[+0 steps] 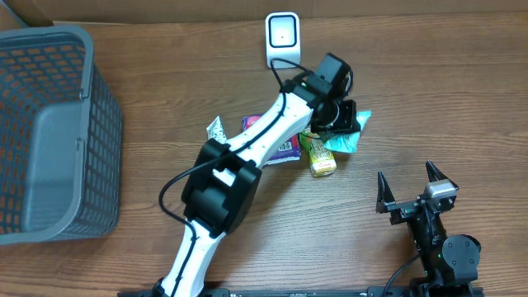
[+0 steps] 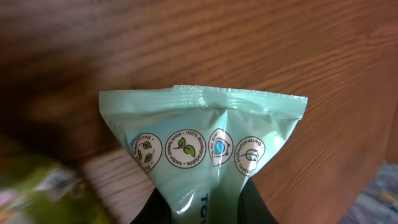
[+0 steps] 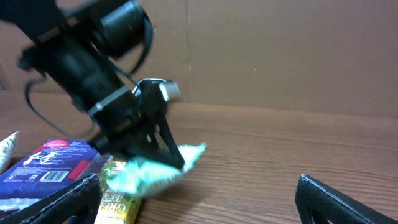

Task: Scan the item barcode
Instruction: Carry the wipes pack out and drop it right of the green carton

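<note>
Overhead, the left end effector [image 1: 345, 128] is clamping a mint-green packet [image 1: 346, 145] near mid-bench [image 1: 454, 99], its long axis running straight out from the grip, sealed end pointing outward. The right end effector [image 1: 408, 186] is gaping wide.

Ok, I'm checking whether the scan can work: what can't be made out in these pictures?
- Barcode on the mint-green plastic pouch: not seen in any view. The left wrist view shows only icons and some lettering, and its bottom edge cuts off the rest.
- The blue-purple flat packet: overhead, mostly under the white left arm.
- The yellow-green snack packet: left wrist view, blurred, cut by bottom edge.
</note>
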Motion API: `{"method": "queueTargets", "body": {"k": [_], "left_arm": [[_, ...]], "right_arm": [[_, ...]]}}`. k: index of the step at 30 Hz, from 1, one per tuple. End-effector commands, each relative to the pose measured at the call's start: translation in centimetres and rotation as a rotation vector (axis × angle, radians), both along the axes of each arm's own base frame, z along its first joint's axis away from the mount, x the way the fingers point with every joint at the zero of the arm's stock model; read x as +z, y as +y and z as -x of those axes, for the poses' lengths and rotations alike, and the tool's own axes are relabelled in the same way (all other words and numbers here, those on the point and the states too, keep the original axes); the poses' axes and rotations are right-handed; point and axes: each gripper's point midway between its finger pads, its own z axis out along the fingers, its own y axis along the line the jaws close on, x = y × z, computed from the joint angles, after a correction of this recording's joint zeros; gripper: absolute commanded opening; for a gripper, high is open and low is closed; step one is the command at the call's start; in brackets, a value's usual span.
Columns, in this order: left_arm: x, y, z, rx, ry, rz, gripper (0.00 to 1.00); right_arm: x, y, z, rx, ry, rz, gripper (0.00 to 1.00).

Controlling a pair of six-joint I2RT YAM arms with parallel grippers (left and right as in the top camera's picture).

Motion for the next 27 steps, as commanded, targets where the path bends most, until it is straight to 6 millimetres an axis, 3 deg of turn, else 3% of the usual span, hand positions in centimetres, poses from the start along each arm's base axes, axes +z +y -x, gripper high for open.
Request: {"method": "queueTargets", "body": {"k": [1, 6, 9, 12, 18, 23, 27], "left_arm": [[1.0, -1.4, 0.9, -0.023, 0.038, 0.069, 0.09], [1.6, -2.0, 0.7, -0.052, 0.002, 0.096, 0.74], [2.5, -2.2, 0.4, -0.058, -0.015, 0.104, 0.94], [4.6, -2.1, -0.3, -0.083, -0.066, 0.117, 0.98], [12.5, 0.1, -1.8, -0.093, -0.239, 0.091, 1.0], [20.3, 4.7, -1.5, -0.112, -0.431, 0.019, 1.0], [24.7, 11.3, -0.4, -0.035, -0.519, -0.124, 1.0]], "right_arm": [[-0.1, 0.0, 0.0, -0.002, -0.006, 0.003, 1.0], [-0.1, 0.0, 0.0, -0.002, -0.006, 0.003, 1.0], [-0.1, 0.0, 0.0, -0.002, -0.006, 0.003, 1.0], [-0.1, 0.0, 0.0, -0.002, -0.006, 0.003, 1.0], [-0.1, 0.0, 0.0, -0.002, -0.006, 0.003, 1.0], [-0.1, 0.0, 0.0, -0.002, -0.006, 0.003, 1.0], [-0.1, 0.0, 0.0, -0.002, -0.006, 0.003, 1.0]]}}
